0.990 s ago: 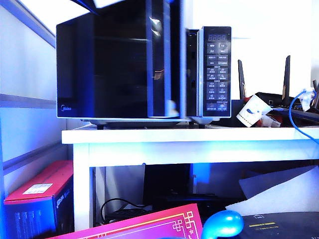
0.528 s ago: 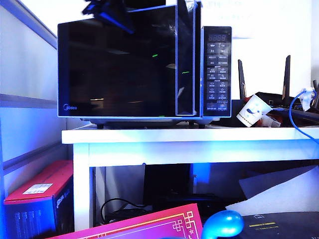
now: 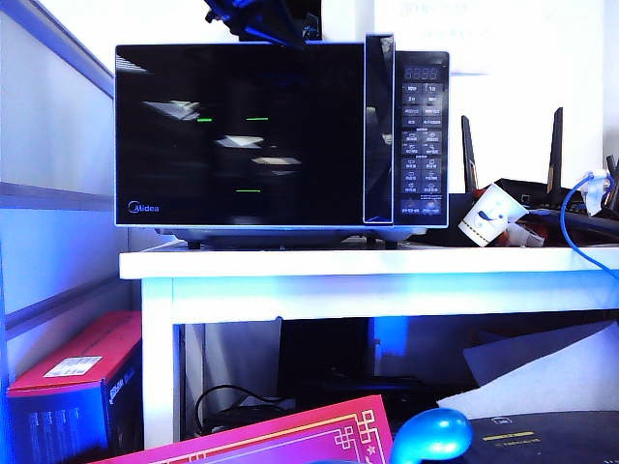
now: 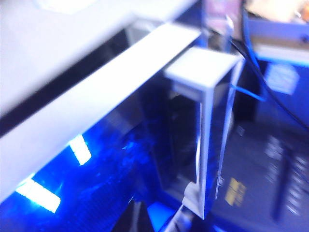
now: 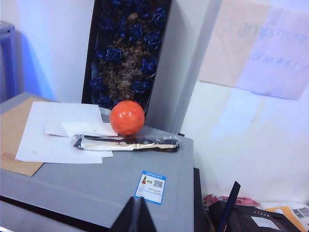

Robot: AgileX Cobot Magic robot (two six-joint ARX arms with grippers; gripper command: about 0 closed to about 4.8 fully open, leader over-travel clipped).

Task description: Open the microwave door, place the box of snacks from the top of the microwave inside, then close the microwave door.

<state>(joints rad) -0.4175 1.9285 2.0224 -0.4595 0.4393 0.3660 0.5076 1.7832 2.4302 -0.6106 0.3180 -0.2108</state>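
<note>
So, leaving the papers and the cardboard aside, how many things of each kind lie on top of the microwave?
Orange ball: 1
Shiny packet: 1
Sticker: 1
Total: 3
The right gripper, shut, hovers over the microwave top; the left gripper is above its front edge.

Exterior view: strong blue cast, wall behind blown out white. Glossy microwave door (image 3: 242, 135) mirrors pale patches and small green streaks. Under the table (image 3: 368, 263), deep shadow.
Left wrist view: heavy motion blur, overexposed whites, bright glare spots on dark glass.
Right wrist view: evenly lit, fairly sharp.
</note>
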